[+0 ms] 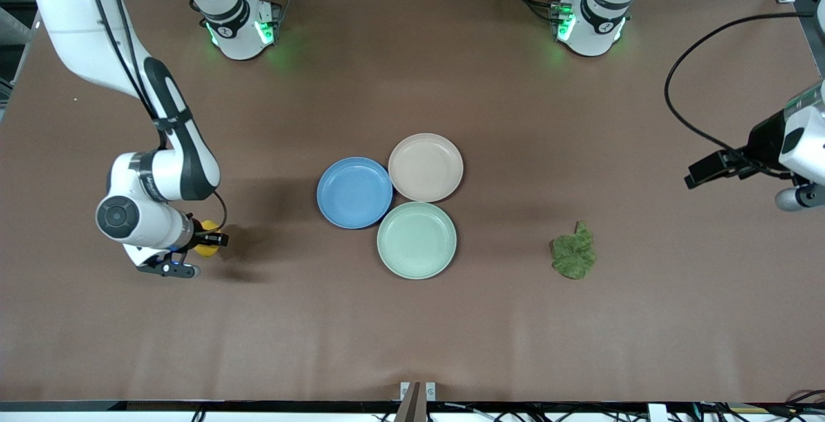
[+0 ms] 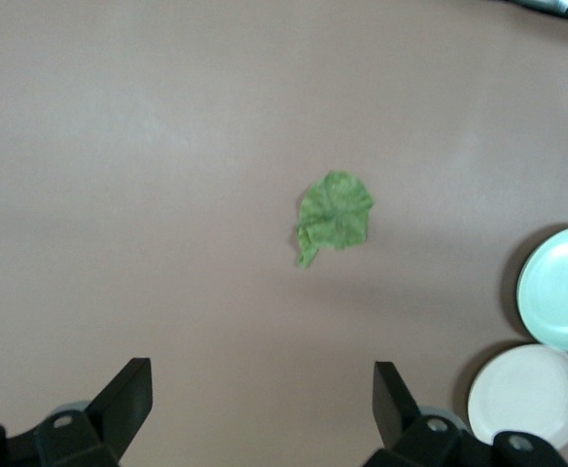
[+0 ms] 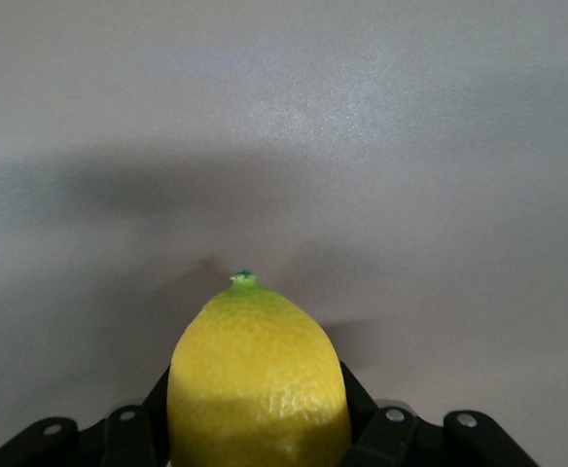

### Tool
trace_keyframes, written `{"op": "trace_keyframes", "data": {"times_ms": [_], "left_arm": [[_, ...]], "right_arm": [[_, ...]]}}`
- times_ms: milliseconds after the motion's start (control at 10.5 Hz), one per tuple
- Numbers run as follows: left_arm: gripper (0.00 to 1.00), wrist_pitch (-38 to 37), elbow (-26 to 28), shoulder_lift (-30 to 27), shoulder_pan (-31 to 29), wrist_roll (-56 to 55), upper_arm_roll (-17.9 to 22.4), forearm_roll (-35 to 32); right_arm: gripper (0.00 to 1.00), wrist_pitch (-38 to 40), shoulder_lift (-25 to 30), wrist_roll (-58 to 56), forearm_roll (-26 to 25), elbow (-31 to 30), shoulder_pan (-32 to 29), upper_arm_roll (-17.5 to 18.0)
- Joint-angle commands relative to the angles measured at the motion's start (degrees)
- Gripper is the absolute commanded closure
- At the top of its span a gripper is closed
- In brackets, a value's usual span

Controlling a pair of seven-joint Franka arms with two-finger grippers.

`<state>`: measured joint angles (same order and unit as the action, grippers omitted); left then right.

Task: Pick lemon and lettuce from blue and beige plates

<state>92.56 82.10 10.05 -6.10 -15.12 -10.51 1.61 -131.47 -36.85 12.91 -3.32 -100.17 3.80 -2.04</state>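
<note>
So the right gripper is low over the brown desk at the right arm's end, well away from the plates, and it's pinching the small oval yellow lemon between its fingers. In the right wrist view the yellow lemon sits snug between the black fingers, little green tip pointing out, bare desk all around it.

The dark green wrinkled lettuce leaf is lying flat on the desk toward the left arm's end, not on any plate, well apart from the pale mint-green round plate. The left gripper is up in the air at that end of the desk with its fingers spread wide and nothing between them; its wrist view looks down on the lettuce.

The three plastic plates sit in a tight cluster mid-desk, rims touching or just about: the mid blue round plate, the pale pinkish beige round plate farther from the front camera, and the mint one nearest to it. All three have nothing on them.
</note>
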Motion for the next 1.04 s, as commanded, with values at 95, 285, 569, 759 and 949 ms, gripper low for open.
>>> {"op": "trace_keyframes", "data": {"times_ms": [95,285,569,759,949], "left_arm": [[0.0,-3.61,-2.47,-0.47,-3.2,0.62,0.92,-0.29],[0.0,-3.61,-1.68,-3.53,-3.48,3.34,1.81,-0.46],[0.0,-6.67,-1.94,-3.99,-2.87,2.65,1.46,-0.55],[0.0,-7.65,-2.2,-4.16,-2.78,2.64,1.28,-0.73],[0.0,-10.63,-2.55,-4.16,-1.99,2.56,1.46,-0.99]], "right_arm": [[0.99,-3.09,-1.46,-0.43,-0.02,-0.02,-0.72,-0.07],[0.01,-2.48,-1.03,0.44,0.15,-0.02,-0.37,-0.34],[0.0,-0.55,2.55,0.53,0.51,0.06,-1.68,0.1],[0.0,3.74,7.47,0.36,0.85,0.41,-3.26,1.68],[0.0,8.13,13.26,0.01,0.95,0.42,-5.37,3.35]]}}
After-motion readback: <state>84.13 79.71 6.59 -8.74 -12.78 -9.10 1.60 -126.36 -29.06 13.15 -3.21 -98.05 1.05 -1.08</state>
